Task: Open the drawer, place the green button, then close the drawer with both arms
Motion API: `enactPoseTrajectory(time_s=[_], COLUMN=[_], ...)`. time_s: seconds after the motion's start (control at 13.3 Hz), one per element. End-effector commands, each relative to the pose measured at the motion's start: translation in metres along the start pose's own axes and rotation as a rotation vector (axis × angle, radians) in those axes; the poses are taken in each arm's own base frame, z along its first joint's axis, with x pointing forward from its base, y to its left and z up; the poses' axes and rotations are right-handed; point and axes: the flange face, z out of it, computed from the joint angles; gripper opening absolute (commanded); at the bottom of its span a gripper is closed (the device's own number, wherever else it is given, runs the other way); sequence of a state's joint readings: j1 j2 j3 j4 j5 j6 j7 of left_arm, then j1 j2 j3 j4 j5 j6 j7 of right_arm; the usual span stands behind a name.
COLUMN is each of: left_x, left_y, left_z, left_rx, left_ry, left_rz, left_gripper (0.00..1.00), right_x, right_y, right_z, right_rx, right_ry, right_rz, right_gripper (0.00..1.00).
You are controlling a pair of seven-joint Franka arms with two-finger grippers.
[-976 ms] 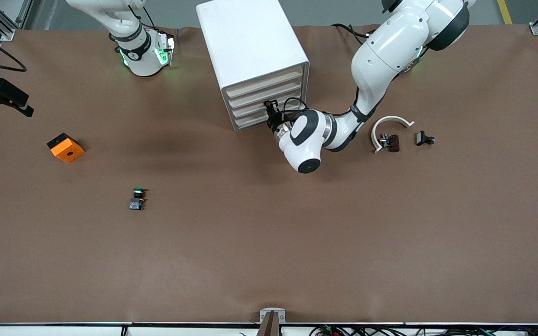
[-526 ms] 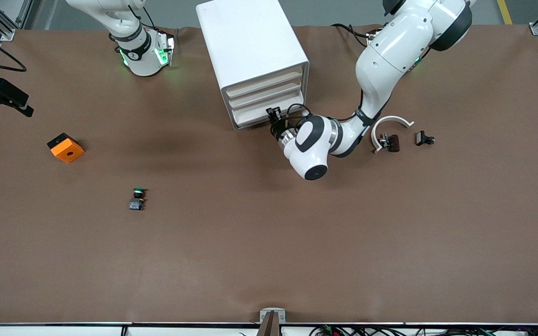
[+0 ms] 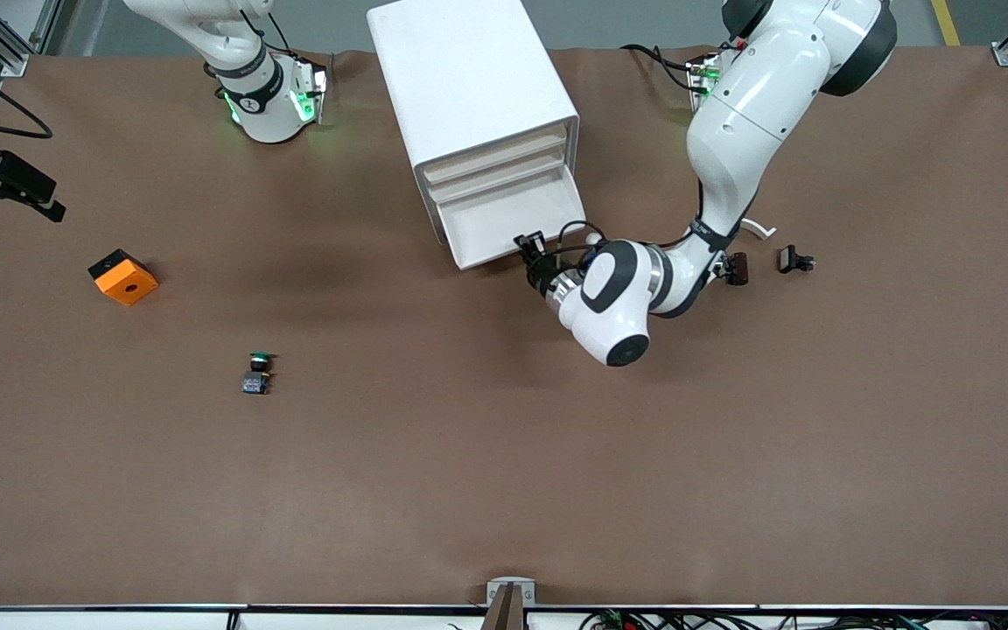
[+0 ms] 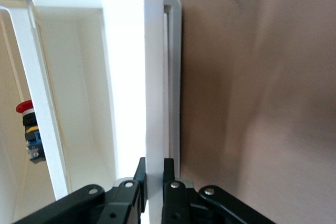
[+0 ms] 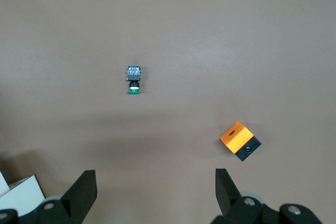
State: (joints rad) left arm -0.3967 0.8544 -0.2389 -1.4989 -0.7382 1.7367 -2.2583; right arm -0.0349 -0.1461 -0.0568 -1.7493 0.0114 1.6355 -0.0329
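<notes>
Right gripper hangs high over the table toward the right arm's end, fingers spread wide, nothing in it; that arm waits. Cube sits near that end's edge. Button lies on its side on bare table, nearer to the front camera than the cube and well apart from it and from the cabinet. Nothing touches it.

Cabinet stands mid-way along the edge where the bases are. Its lowest drawer is partly out and looks empty as far as we see. Left gripper is clenched on the drawer's front wall, near its middle, one finger inside, one outside. In the left wrist view a red-capped part shows in a neighbouring compartment; which one we cannot tell.

Step in hand, we judge: pulling the drawer open. To do it well:
- pull straight along the drawer's slide line; a sideways pull can skew it and jam
- no lifting or twisting, the cabinet is light and may drag
- stop with enough tray exposed for a drop from above, short of pulling it free
- then let go cleanly

Strip, brown part and black part lie by the left forearm; mind the elbow sweep.
</notes>
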Motion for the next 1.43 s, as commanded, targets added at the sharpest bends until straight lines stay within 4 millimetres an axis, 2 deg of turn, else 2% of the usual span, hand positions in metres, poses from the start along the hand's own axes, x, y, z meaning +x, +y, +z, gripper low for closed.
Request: enactPoseTrajectory(time_s=[0.0,0.08,0.15,0.23,0.3,0.38,0.53,0.68,0.83,0.98,1.05,1.2,1.35], left_x=[-0.005,-0.005,-0.004,-0.004,-0.004,-0.004,-0.009,-0.024,-0.044,-0.051,-0.05,-0.036,-0.019], left_y=[0.014,0.015,0.016,0.016,0.016,0.014,0.008,-0.009,-0.036,-0.045,-0.05,-0.061,-0.08], left_z=[-0.035,-0.038,-0.038,-0.038,-0.038,-0.039,-0.049,-0.057,-0.056,-0.082,-0.102,-0.155,-0.208], left_rx=[-0.051,-0.052,-0.054,-0.055,-0.056,-0.061,-0.09,-0.282,-0.509,-0.65,-0.672,-0.701,-0.743], left_ry=[-0.08,-0.085,-0.084,-0.083,-0.081,-0.079,-0.07,0.113,0.334,0.435,0.444,0.453,0.462], left_rz=[0.011,0.009,0.011,0.022,0.033,0.037,0.061,0.181,0.304,0.39,0.446,0.567,0.672], left_gripper=[0.05,0.06,0.1,0.3,0.86,1.0,1.0,1.0,1.0,1.0,1.0,1.0,1.0], right_x=[0.016,0.023,0.033,0.038,0.041,0.04,0.033,0.025,0.021,0.027,0.031,0.037,0.051], right_y=[-0.003,-0.004,-0.014,-0.024,-0.028,-0.036,-0.047,-0.069,-0.093,-0.102,-0.102,-0.104,-0.101], right_z=[0.021,0.033,0.051,0.065,0.08,0.101,0.153,0.196,0.237,0.282,0.301,0.341,0.372], right_rx=[-0.01,-0.011,-0.015,-0.019,-0.017,-0.008,-0.002,0.0,0.002,-0.007,-0.01,-0.016,-0.023], right_ry=[-0.035,-0.049,-0.057,-0.054,-0.044,-0.038,-0.005,0.033,0.051,0.05,0.052,0.05,0.048], right_rz=[0.0,0.0,-0.021,-0.037,-0.042,-0.05,-0.059,-0.014,0.009,0.019,0.019,0.014,0.023], right_gripper=[1.0,1.0,1.0,1.0,1.0,1.0,1.0,1.0,1.0,1.0,1.0,1.0,1.0])
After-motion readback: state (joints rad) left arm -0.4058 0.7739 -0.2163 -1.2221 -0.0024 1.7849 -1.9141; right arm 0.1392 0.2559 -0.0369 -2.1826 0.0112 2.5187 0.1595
